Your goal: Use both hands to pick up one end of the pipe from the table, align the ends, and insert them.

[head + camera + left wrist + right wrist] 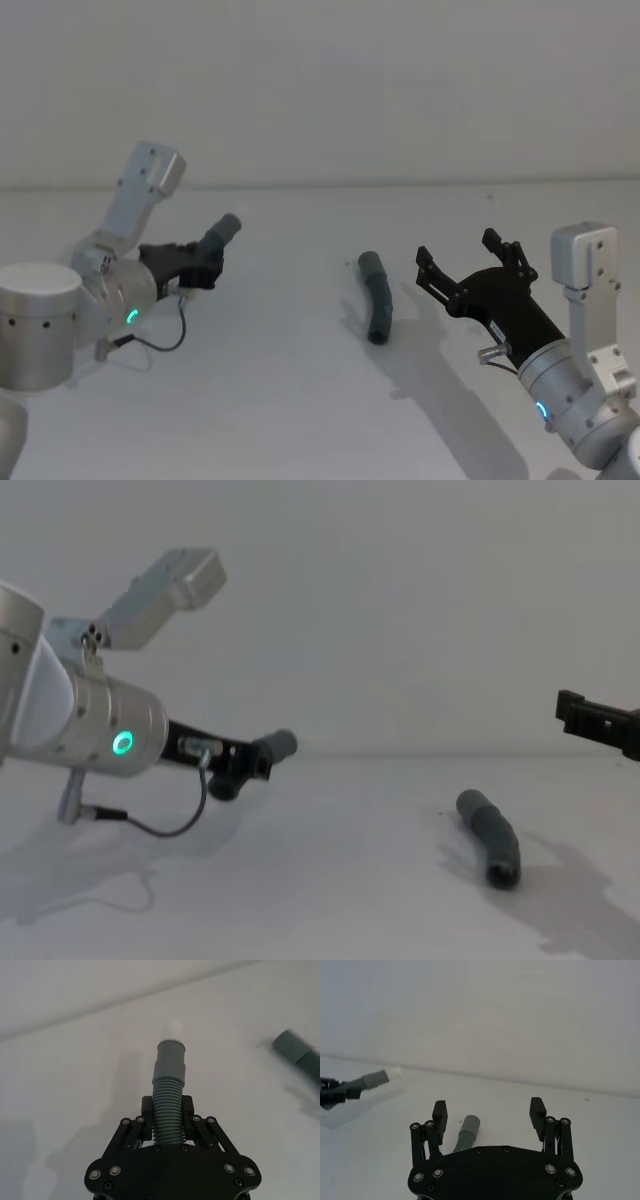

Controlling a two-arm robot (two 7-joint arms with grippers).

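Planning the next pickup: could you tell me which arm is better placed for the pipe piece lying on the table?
Right: the right gripper hangs open near the lying piece; the left gripper grips the white-tipped piece.

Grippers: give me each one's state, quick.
Left gripper: shut on the white-tipped pipe piece.
Right gripper: open, holding nothing; the other pipe piece lies on the table.

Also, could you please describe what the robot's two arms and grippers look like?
Both the left gripper and the right gripper are black and angular, with linkage fingers and silver screws. Each sits on a thick silver wrist with a green (left) or blue (right) light and a pale grey boxy module. A thin black cable loops from the left wrist.
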